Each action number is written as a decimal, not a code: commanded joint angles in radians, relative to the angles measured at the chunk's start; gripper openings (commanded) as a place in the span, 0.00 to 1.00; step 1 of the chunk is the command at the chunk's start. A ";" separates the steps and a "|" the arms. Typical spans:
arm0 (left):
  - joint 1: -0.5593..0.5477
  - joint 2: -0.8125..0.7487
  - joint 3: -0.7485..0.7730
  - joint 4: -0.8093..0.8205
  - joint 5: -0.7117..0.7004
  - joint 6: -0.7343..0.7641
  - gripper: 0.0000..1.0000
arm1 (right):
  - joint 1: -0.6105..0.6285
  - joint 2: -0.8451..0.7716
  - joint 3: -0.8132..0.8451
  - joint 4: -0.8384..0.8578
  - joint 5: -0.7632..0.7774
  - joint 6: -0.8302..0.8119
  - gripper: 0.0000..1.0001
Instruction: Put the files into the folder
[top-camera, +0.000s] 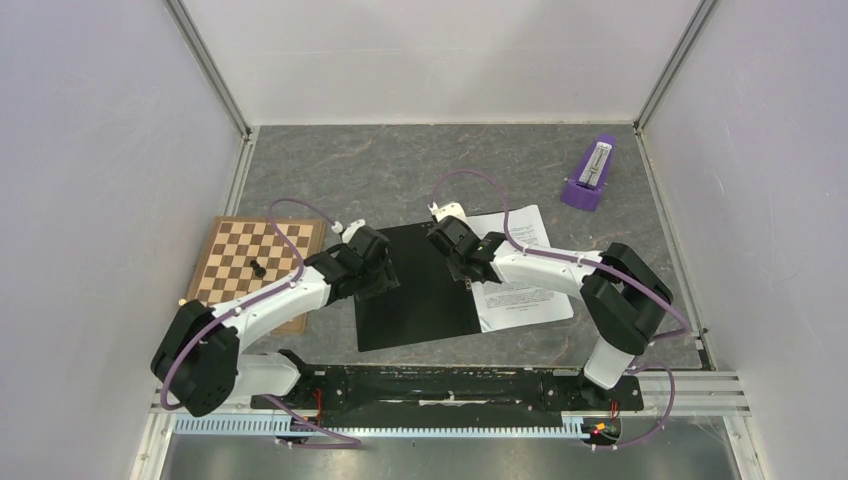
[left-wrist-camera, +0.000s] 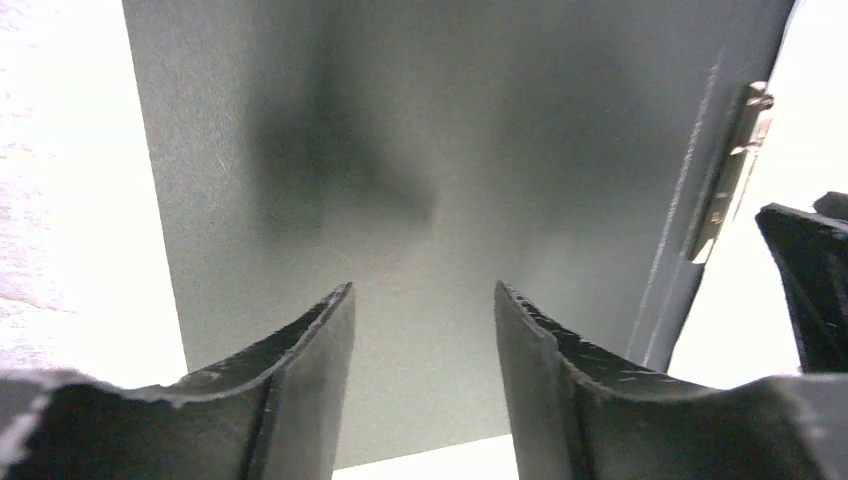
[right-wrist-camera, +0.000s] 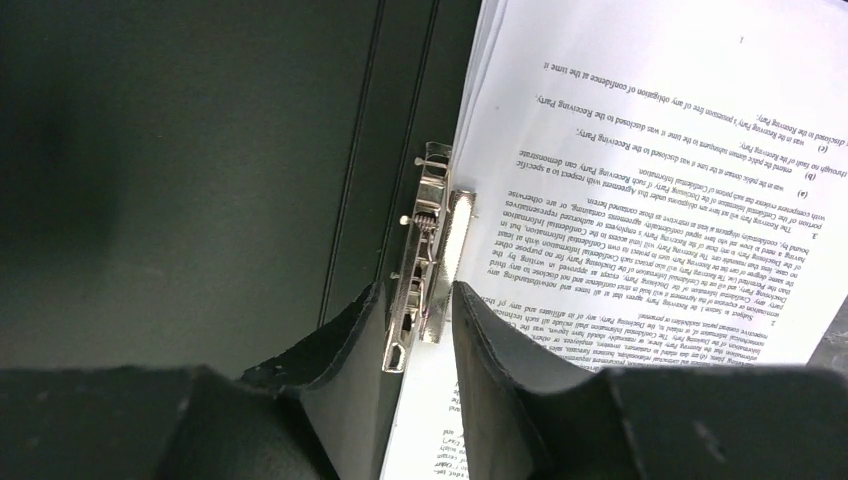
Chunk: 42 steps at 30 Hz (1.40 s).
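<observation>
The folder (top-camera: 412, 300) lies open on the table with its black inside (left-wrist-camera: 430, 150) facing up. Along its spine runs a metal clip (right-wrist-camera: 432, 250), seen too in the left wrist view, clip (left-wrist-camera: 735, 170). The files (top-camera: 525, 295), white sheets of dense print (right-wrist-camera: 650, 150), lie to the right of the clip with their left edge against it. My left gripper (top-camera: 383, 282) hovers open over the black left cover, nothing between its fingers (left-wrist-camera: 425, 292). My right gripper (top-camera: 463, 266) stands open with its tips on either side of the clip's near end (right-wrist-camera: 415, 290).
A wooden chessboard (top-camera: 235, 250) with one black piece (top-camera: 258, 268) lies left of the folder, under the left arm. A purple metronome (top-camera: 590, 175) stands at the back right. White walls close in three sides.
</observation>
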<state>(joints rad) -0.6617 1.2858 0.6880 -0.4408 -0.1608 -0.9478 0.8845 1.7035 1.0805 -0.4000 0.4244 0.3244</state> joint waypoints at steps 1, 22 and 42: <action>0.018 -0.052 0.056 -0.047 -0.062 0.093 0.65 | -0.011 0.029 0.038 0.000 0.017 -0.004 0.34; 0.117 -0.083 0.056 -0.068 -0.026 0.173 0.79 | -0.035 0.128 0.040 0.058 -0.045 0.011 0.22; 0.159 -0.152 0.014 -0.011 0.030 0.219 0.84 | -0.055 0.078 0.046 0.049 -0.061 -0.021 0.00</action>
<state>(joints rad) -0.5098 1.1553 0.7197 -0.4900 -0.1539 -0.7658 0.8436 1.8236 1.1072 -0.3565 0.3908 0.3206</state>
